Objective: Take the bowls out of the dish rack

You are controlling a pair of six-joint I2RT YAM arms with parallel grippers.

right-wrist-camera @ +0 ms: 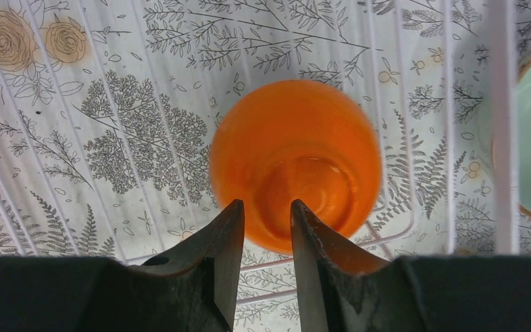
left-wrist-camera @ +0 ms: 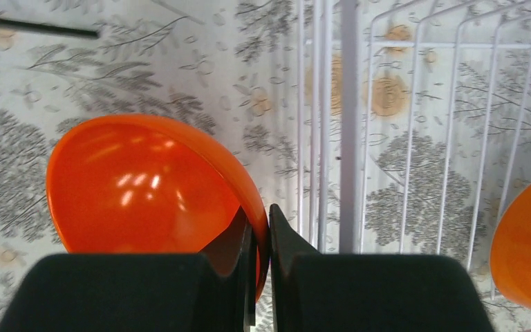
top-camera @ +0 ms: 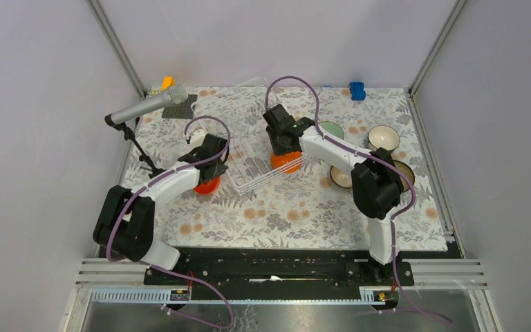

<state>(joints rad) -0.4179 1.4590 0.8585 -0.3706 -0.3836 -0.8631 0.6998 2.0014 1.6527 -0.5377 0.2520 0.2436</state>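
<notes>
The white wire dish rack (top-camera: pixel 249 131) lies at the table's middle back. My left gripper (top-camera: pixel 206 164) is shut on the rim of an orange bowl (top-camera: pixel 207 185), just left of the rack; in the left wrist view one finger is inside the bowl (left-wrist-camera: pixel 145 187) and one outside, with the gripper (left-wrist-camera: pixel 261 211) pinching the rim. My right gripper (top-camera: pixel 283 146) is part shut over a second orange bowl (top-camera: pixel 287 163), which lies upside down in the rack's near right corner. In the right wrist view its fingers (right-wrist-camera: pixel 267 206) stand slightly apart above that bowl (right-wrist-camera: pixel 297 162).
A mint green bowl (top-camera: pixel 330 129), a cream bowl (top-camera: pixel 383 137) and two dark-rimmed bowls (top-camera: pixel 339 177) (top-camera: pixel 405 173) sit right of the rack. A microphone on a stand (top-camera: pixel 145 108), a dark grey mat (top-camera: pixel 182 107) and a blue toy (top-camera: pixel 357 90) are at the back.
</notes>
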